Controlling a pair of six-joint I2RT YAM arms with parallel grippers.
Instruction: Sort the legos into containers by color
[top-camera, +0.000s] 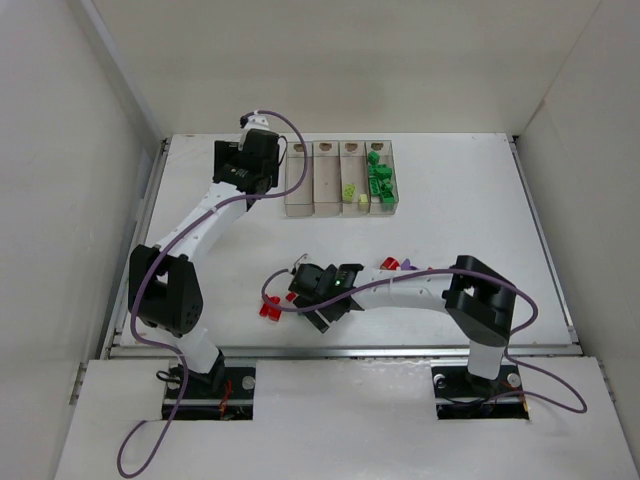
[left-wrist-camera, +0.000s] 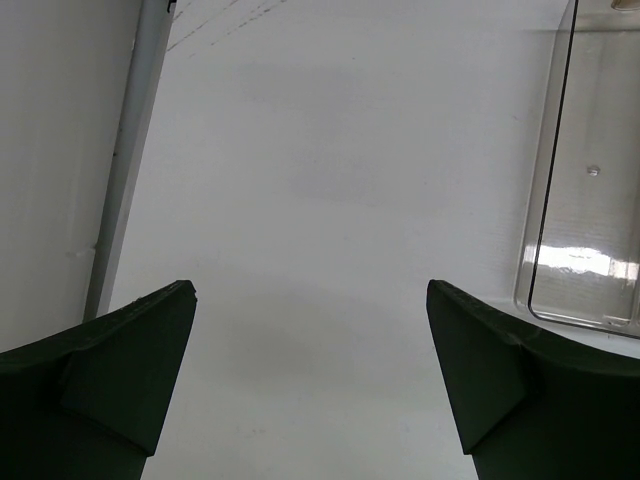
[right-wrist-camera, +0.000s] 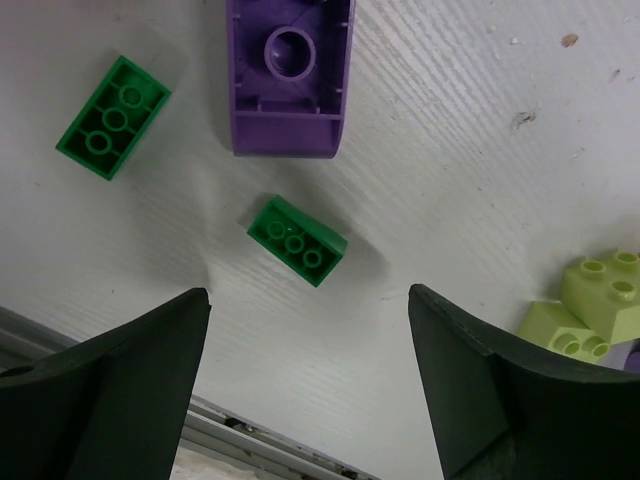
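The right claw (right-wrist-camera: 308, 300) stands wide, its two dark fingers (right-wrist-camera: 120, 380) spread apart with nothing between them, low over the white tabletop (right-wrist-camera: 450, 150). A small green rectangular plastic brick (right-wrist-camera: 297, 240) lies flat on the table just ahead of the fingertips. It sits about midway across the width of the gap and touches neither finger. Beyond it a larger purple plastic piece (right-wrist-camera: 290, 75) lies with its hollow underside up. A second green brick (right-wrist-camera: 112, 117) lies off to one side, apart from both. Two yellow-green bricks (right-wrist-camera: 590, 310) sit together near the other finger, outside the gap.

In the top view this arm reaches leftward across the near part of the table, with red bricks (top-camera: 268, 310) just beside the claw. The row of four joined clear-plastic bins (top-camera: 300, 205) stands well apart at the far side. A pile of green bricks (top-camera: 380, 180) fills part of the rightmost bin, and a few yellow-green pieces (top-camera: 349, 190) lie in the bin next to it.

The left claw (left-wrist-camera: 310, 290) is also spread wide and holds nothing. It hangs above bare table just beside the left end of the bin row, whose clear wall shows at the edge of its wrist view.
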